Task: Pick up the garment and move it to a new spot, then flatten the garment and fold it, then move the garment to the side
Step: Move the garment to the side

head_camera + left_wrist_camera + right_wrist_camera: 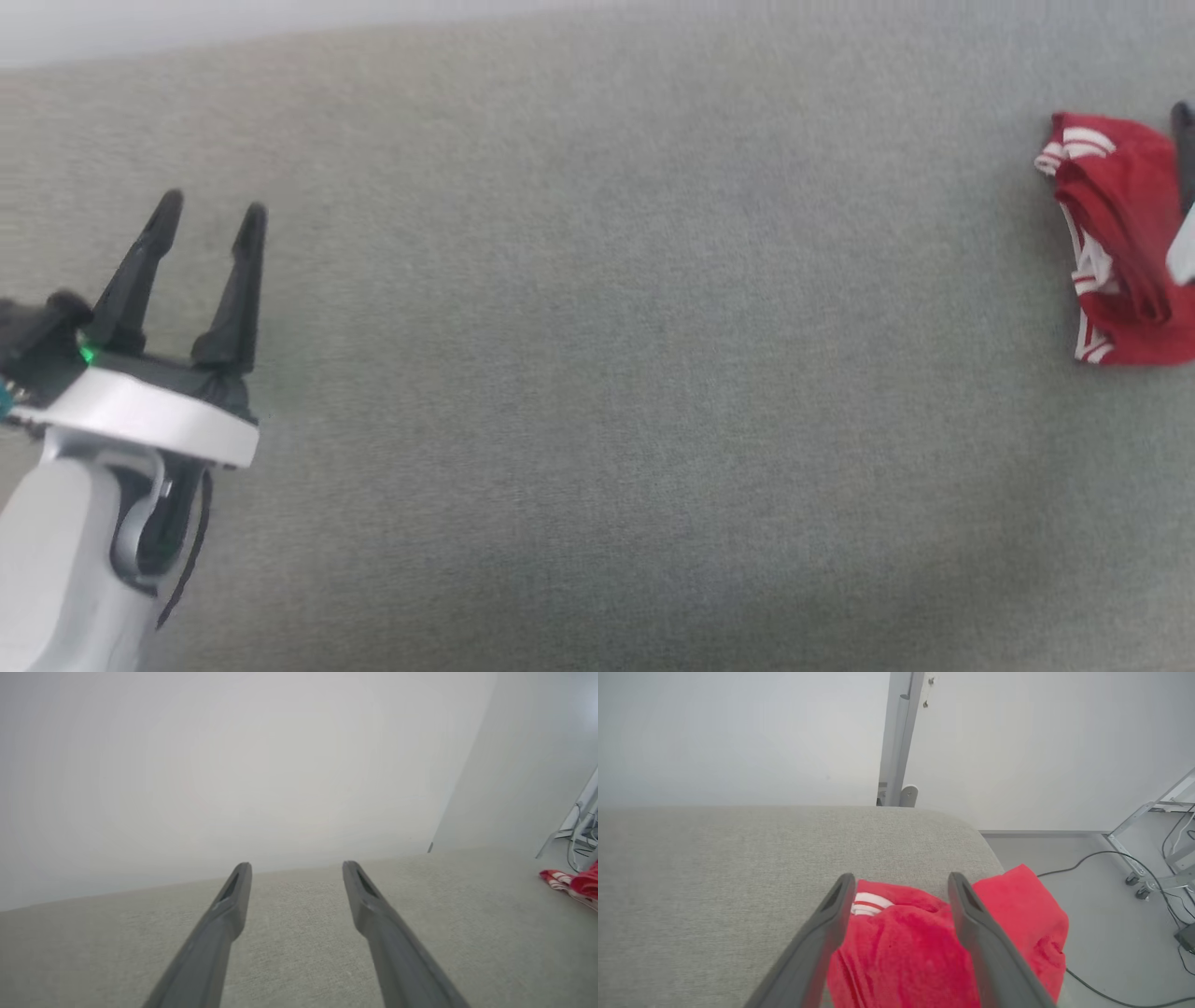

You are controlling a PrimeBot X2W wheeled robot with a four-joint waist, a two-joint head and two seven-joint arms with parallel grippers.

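The garment (1120,233), a bunched red top with red-and-white striped trim, lies at the far right of the grey fabric surface (607,373). In the right wrist view the garment (901,956) sits by the surface's rounded corner, one red fold reaching past the edge. My right gripper (901,882) stands open just above it, its two fingers spread with the cloth below and between them. One dark finger (1184,140) shows at the head view's right edge. My left gripper (212,210) is open and empty far to the left, well away from the garment (572,882).
The grey surface (714,868) ends at a rounded corner near the garment, with floor beyond. On that floor lie a black cable (1087,858) and a metal frame on casters (1148,858). A grey post (899,737) stands against the white wall behind.
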